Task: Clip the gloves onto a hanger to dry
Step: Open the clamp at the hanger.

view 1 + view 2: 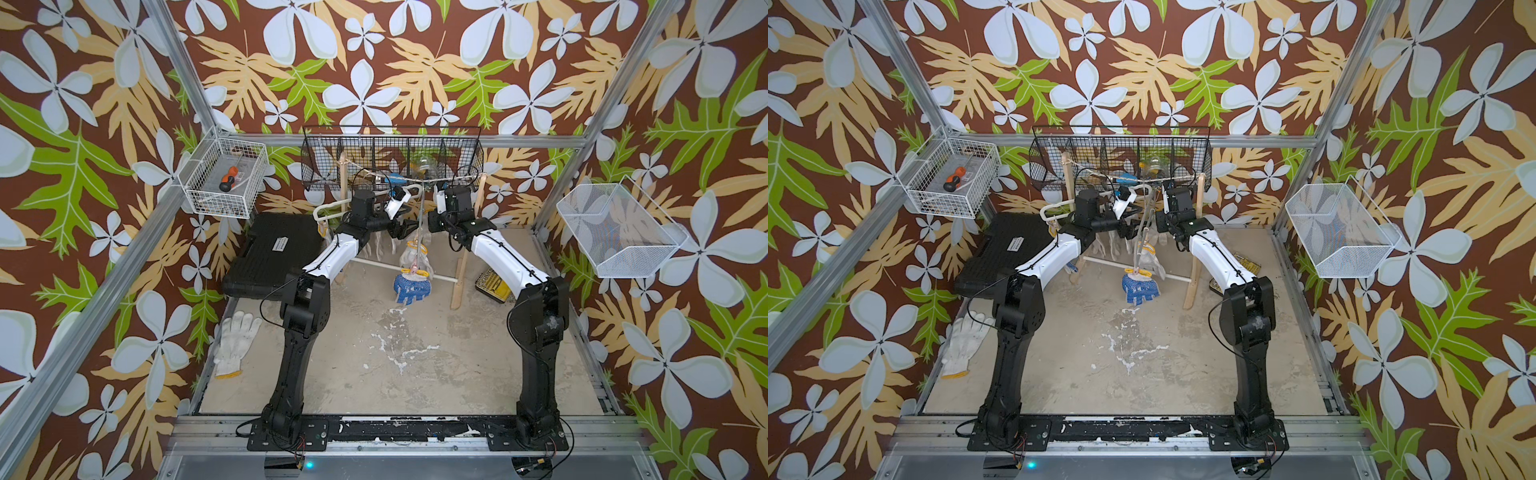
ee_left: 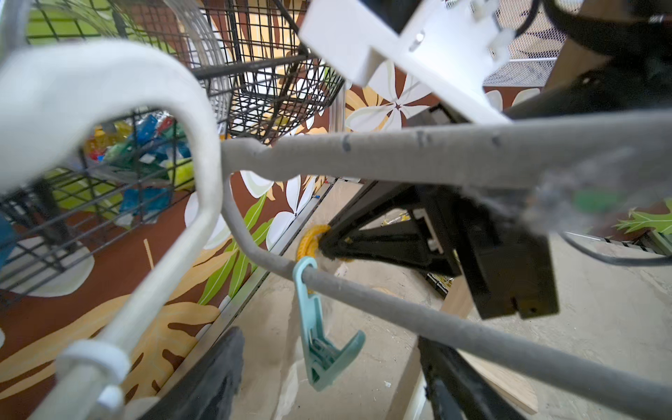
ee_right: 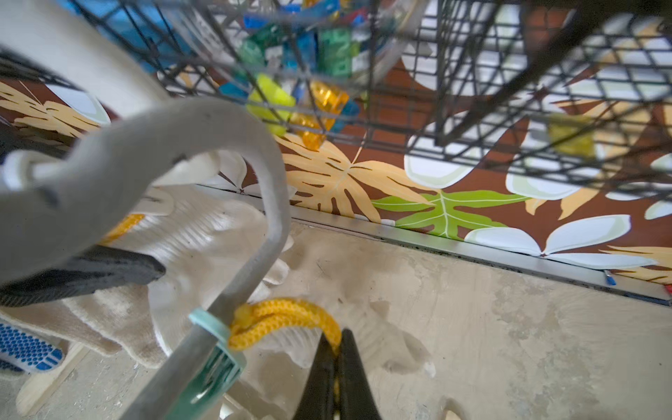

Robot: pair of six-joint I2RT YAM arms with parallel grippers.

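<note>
Knit cotton, soft and light, forms the spare glove [image 1: 232, 345] lying flat at the near left of the rough, paint-flecked table [image 1: 415, 374]. Its limp outline suggests it will fold under any grip and weigh almost nothing, so the ribbed, yellow-trimmed cuff is the soundest place to take hold. Farther in, at centre, a blue-dotted glove [image 1: 409, 289] hangs fingers down, and its rubbery dots probably give more friction than bare knit. A white glove [image 1: 417, 257] hangs just above it. The right gripper [image 3: 336, 345] is closed on a thick yellow cuff [image 3: 283, 320], apparently that white glove's, and holds it just beside the teal clip [image 3: 214, 363]. This clip is stiff, smooth plastic and rides by a ring on the lower bar of the grey hanger [image 2: 400, 152]. The hanger's coating looks matt and flocked, so fabric should not slide along it. The left gripper [image 1: 404, 229] has its jaws wide apart, with its fingers [image 2: 214, 371] on either side of the clip and nothing visibly gripped. To the left, a smooth white hanger [image 1: 328, 208] carries further gloves [image 1: 374, 245], which hang limp. Pale wooden rack [image 1: 459, 286] uprights flank the hangers. At the far wall, a black wire basket [image 1: 392, 162] holds small translucent coloured pieces, too blurred to identify.
</note>
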